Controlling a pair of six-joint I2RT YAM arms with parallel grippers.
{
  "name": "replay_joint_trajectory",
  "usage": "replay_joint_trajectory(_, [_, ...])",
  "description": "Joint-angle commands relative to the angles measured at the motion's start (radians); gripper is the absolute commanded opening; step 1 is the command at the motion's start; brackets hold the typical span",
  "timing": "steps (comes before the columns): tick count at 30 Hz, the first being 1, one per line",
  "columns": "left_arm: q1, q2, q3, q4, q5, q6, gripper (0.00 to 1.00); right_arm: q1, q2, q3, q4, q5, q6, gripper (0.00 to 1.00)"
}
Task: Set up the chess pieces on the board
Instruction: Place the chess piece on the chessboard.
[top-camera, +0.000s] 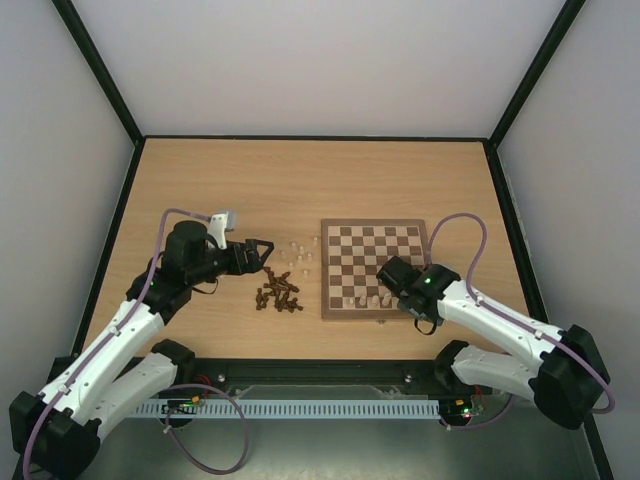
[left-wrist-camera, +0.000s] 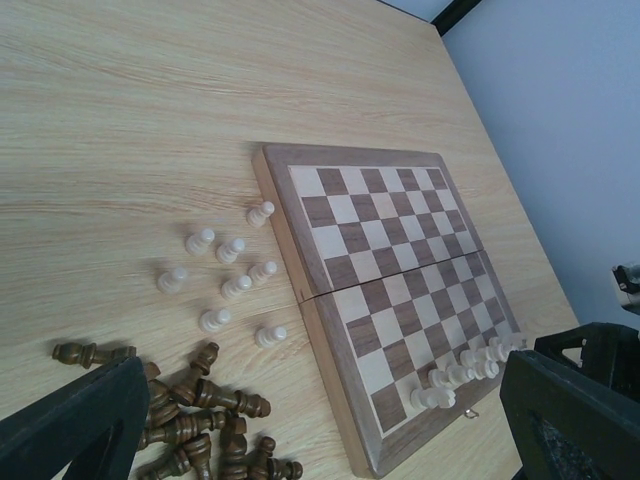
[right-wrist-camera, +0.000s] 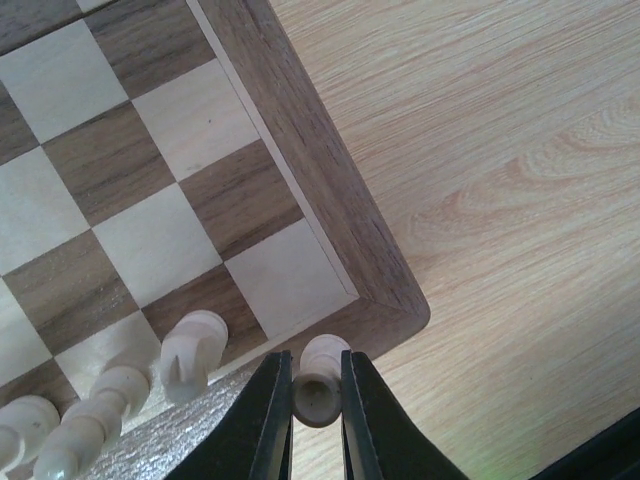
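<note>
The board (top-camera: 373, 312) lies right of centre. Several cream chess pieces (top-camera: 366, 300) stand along its near row, also seen in the left wrist view (left-wrist-camera: 465, 370). My right gripper (right-wrist-camera: 317, 395) is shut on a cream piece (right-wrist-camera: 322, 372) and holds it above the board's near right corner (right-wrist-camera: 350, 270), beside a standing cream piece (right-wrist-camera: 190, 352). My left gripper (top-camera: 262, 250) is open and empty above the table, left of the board. Loose cream pawns (left-wrist-camera: 228, 285) stand and a pile of dark pieces (left-wrist-camera: 190, 420) lies beyond its fingers (left-wrist-camera: 80, 420).
The dark pile (top-camera: 278, 292) and the loose cream pawns (top-camera: 300, 250) sit on the table just left of the board's frame (left-wrist-camera: 285, 215). A small clasp (left-wrist-camera: 470, 412) is on the board's near edge. Black rails edge the table.
</note>
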Motion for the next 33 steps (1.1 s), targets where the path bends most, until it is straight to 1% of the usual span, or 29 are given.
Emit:
replay_joint_trajectory(1, [-0.004, -0.009, 0.019, -0.014, -0.008, 0.022, 0.99, -0.017, 0.018, -0.018, 0.016, 0.053, 0.034, 0.13])
replay_joint_trajectory(8, [-0.006, -0.006, 0.020, -0.014, -0.004, 0.025, 0.99, -0.042, -0.003, -0.029, 0.048, 0.062, 0.038, 0.12])
replay_joint_trajectory(27, [-0.015, 0.010, 0.019, -0.018, -0.004, 0.030, 1.00, -0.056, 0.039, -0.066, 0.141, 0.091, 0.044, 0.12])
replay_joint_trajectory(33, [-0.015, 0.012, 0.021, -0.018, -0.005, 0.030, 0.99, -0.058, 0.057, -0.074, 0.156, 0.089, 0.042, 0.17])
